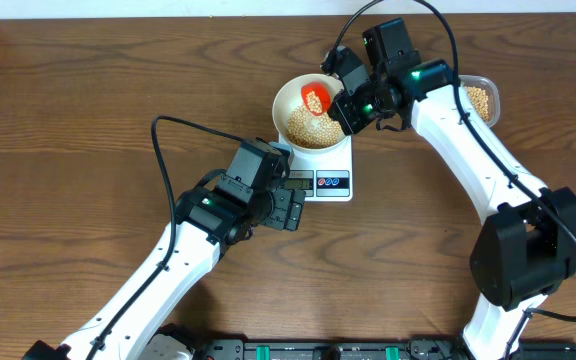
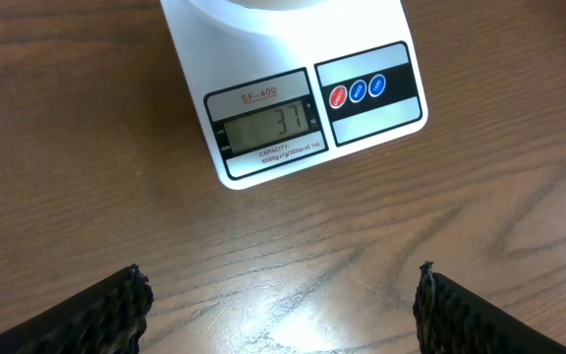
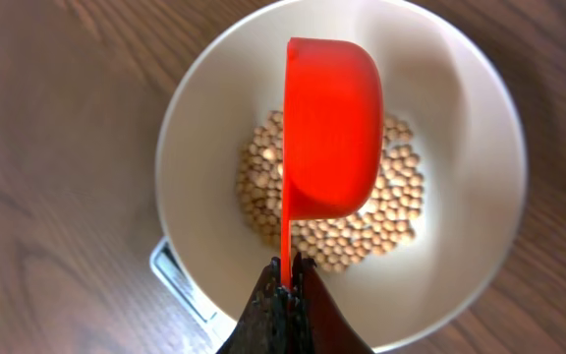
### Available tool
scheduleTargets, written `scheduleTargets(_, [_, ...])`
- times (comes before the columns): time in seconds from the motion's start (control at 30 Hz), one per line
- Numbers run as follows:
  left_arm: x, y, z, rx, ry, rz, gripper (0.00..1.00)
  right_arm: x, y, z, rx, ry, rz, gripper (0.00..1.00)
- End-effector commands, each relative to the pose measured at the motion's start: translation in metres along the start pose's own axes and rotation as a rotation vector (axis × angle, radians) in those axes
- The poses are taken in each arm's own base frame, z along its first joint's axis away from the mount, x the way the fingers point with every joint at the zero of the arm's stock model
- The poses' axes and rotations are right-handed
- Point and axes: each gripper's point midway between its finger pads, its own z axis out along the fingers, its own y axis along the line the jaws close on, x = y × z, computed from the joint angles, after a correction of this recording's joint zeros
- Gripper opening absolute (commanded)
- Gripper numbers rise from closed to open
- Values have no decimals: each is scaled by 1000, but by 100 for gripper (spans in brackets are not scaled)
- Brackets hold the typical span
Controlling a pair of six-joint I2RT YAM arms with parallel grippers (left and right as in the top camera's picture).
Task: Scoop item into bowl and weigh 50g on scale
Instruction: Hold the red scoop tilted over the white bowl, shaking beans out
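The white bowl (image 1: pixel 290 108) stands on the white scale (image 1: pixel 330 182) and holds a heap of tan beans (image 1: pixel 311 128). In the right wrist view the bowl (image 3: pixel 470 147) and beans (image 3: pixel 401 197) lie under a red scoop (image 3: pixel 330 128), turned on its side above them. My right gripper (image 3: pixel 287 270) is shut on the scoop's thin handle; it also shows in the overhead view (image 1: pixel 346 103), with the scoop (image 1: pixel 316 98) over the bowl. My left gripper (image 2: pixel 281 305) is open and empty over bare table in front of the scale (image 2: pixel 263 59), whose display (image 2: pixel 268 125) reads 37.
A clear plastic container (image 1: pixel 480 99) with more beans stands at the back right, behind my right arm. The wooden table (image 1: pixel 68 150) spreads to the left. My left arm reaches in from the front left toward the scale.
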Motion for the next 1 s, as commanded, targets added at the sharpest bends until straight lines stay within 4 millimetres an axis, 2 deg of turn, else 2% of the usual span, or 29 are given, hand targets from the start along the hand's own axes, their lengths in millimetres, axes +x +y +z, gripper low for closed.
scheduleTargets(0.0, [1,3,2,-17,3,3,88,-14,7,-18,-76,-61,38,1])
scheduleTargets(0.97, [1,3,2,-17,3,3,88,-14,3,-22,-103,-70,64,1])
